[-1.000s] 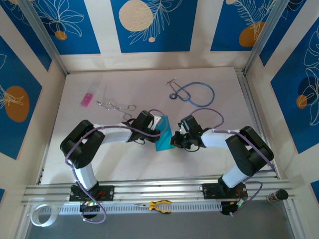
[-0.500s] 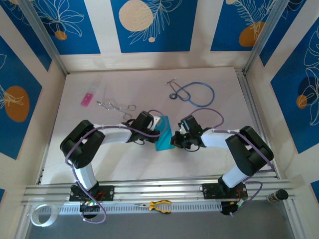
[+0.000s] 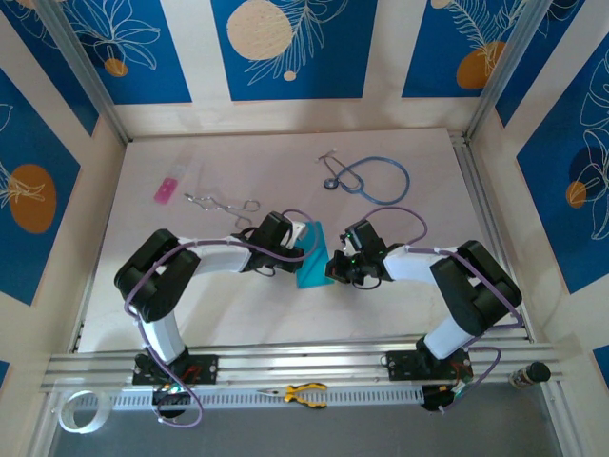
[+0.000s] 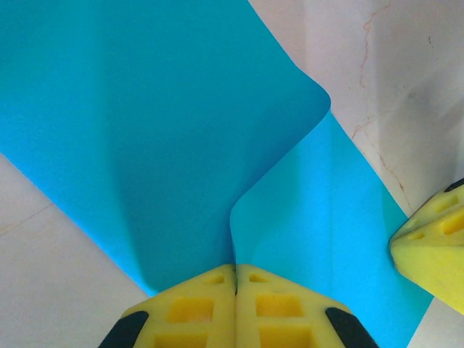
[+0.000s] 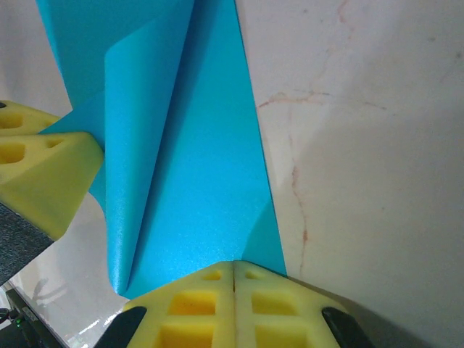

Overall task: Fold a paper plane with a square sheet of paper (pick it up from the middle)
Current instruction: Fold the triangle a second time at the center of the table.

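Where the top external view looks down on the table (image 3: 238, 305), both arms bend inward and meet near its middle. The square sheet of paper (image 3: 310, 270) lies between them as a narrow, partly folded cyan shape. The left gripper (image 3: 303, 235) is at its far left edge and the right gripper (image 3: 332, 266) at its right edge; from this height the jaws are too small to judge. Well apart, toward the far side, lie a blue-tubed stethoscope (image 3: 381, 181), a bent wire clamp (image 3: 224, 203) and a small pink rectangle (image 3: 166, 190). On the near rail rest yellow-handled pliers (image 3: 304, 392), with a roll of tape (image 3: 78, 411) at the left corner.

Seen from the left wrist, the left gripper (image 4: 235, 275) has its yellow foam pads pressed together, pinching the paper (image 4: 145, 145) at the seam. A raised flap with a rounded corner curls up from that pinch. A flat lower layer runs right to one yellow fingertip (image 4: 435, 239) of the right gripper, over the pale marbled table (image 4: 406, 72).

Seen from the right wrist, the right gripper (image 5: 233, 268) is likewise closed tight on the sheet's (image 5: 196, 181) near edge. A loose fold stands up on the left, where a fingertip (image 5: 43, 167) of the left gripper touches the paper's corner. Bare table (image 5: 362, 145) lies to the right.
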Controlling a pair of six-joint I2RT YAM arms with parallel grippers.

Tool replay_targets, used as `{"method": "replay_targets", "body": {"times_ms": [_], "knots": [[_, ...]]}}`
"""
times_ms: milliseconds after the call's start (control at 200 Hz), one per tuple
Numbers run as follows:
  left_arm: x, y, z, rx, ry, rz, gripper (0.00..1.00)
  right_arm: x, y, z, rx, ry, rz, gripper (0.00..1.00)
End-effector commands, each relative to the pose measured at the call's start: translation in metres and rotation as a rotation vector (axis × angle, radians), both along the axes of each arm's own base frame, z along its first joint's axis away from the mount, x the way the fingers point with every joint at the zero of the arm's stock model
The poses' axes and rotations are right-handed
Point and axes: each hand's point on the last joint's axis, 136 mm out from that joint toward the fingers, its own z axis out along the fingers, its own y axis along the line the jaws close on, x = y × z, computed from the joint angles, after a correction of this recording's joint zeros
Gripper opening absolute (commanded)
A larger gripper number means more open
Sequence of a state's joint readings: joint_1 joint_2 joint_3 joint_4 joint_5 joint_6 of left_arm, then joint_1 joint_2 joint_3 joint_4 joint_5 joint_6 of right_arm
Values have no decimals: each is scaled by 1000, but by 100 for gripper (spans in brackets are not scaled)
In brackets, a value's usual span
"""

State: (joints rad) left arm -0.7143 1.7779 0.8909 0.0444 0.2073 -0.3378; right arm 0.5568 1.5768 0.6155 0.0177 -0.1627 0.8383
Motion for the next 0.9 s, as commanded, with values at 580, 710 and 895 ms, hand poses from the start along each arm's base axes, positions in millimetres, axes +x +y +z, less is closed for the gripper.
{"method": "replay_targets", "body": {"times_ms": [580,710,895], "knots": [[0,7,-19,24,44,4,2,-19,-21,-28,-112,105,-7,0],[0,9,-19,27,47,11,2,-17,-21,-24,-112,94,-18,0],[-5,9,-19,10,65,17,0,-10,-15,-5,-40,53,-23,0]]}}
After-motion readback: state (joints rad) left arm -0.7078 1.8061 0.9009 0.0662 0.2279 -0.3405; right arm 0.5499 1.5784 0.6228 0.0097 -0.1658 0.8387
